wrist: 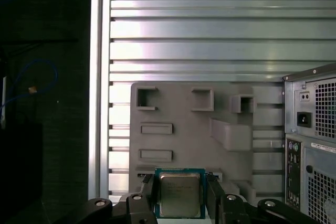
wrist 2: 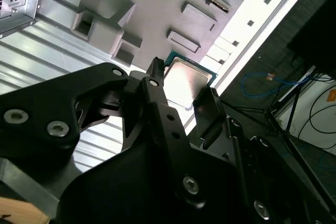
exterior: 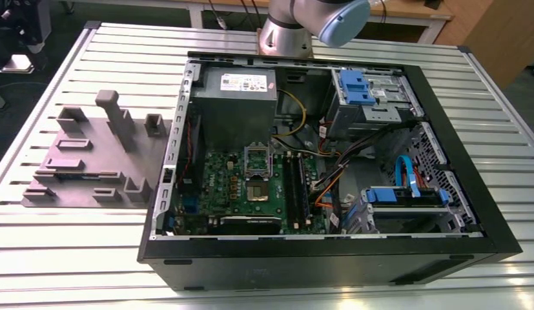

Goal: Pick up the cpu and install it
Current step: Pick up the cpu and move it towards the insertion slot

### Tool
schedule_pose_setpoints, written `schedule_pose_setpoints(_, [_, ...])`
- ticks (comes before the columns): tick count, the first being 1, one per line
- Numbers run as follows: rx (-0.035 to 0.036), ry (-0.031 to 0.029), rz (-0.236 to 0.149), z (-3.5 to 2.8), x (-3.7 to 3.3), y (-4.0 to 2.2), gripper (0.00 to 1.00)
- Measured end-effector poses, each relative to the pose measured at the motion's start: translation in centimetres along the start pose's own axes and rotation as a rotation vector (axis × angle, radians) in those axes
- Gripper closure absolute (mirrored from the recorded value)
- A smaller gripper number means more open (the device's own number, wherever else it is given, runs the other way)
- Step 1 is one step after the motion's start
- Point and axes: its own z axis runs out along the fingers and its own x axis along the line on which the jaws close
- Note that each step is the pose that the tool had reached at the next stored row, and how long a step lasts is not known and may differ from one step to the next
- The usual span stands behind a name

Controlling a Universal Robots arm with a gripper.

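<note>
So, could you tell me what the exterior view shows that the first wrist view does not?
The exterior view gives the inside of the open black computer case: its green motherboard and blue plastic drive brackets. The first wrist view gives a close look at the small flat square silvery-topped cpu, clamped in the black gripper. Both take in the purple-grey plastic tray with raised blocks, the ribbed aluminium table and the case, its rear panel in the first wrist view.

Part of cpu [wrist 2: 186, 78] behind end effector [wrist 2: 182, 81]
</note>
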Motion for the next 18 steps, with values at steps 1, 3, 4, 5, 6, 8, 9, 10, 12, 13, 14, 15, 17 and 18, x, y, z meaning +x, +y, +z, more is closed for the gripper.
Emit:
schedule_pose_setpoints(1, [-0.0001,-0.0001,0.0,0.01,-0.12,0.0,0.53])
schedule_pose_setpoints(3, [-0.0001,0.0,0.0,0.0,-0.31,0.01,0.53])
schedule_pose_setpoints(4, [-0.0001,-0.0001,0.0,0.0,-0.39,0.01,0.53])
schedule_pose_setpoints(5, [-0.0001,-0.0001,0.0,0.0,-0.47,0.01,0.53])
schedule_pose_setpoints(6, [-0.0001,-0.0001,0.0,-0.01,-0.55,0.01,0.53])
schedule_pose_setpoints(8, [-0.0001,0.0,0.0,-0.01,-0.7,0.01,0.53])
schedule_pose_setpoints(9, [-0.0001,0.0,0.0,-0.01,-0.76,0.01,0.53])
schedule_pose_setpoints(10, [-0.0001,-0.0001,0.0,-0.01,-0.82,0.01,0.53])
schedule_pose_setpoints(12, [-0.0001,-0.0001,0.0,-0.01,-0.97,0.01,0.53])
schedule_pose_setpoints(13, [-0.0001,-0.0002,0.0,-0.01,-1.04,0.02,0.53])
schedule_pose_setpoints(14, [-0.0001,0.0,0.0,-0.02,-1.1,0.02,0.53])
schedule_pose_setpoints(15, [-0.0001,-0.0001,0.0,-0.01,-1.16,0.02,0.53])
schedule_pose_setpoints(17, [-0.0001,0.0,0.0,-0.02,-1.26,0.02,0.53])
schedule_pose_setpoints(18, [-0.0001,0.0,0.0,-0.02,-1.32,0.02,0.53])
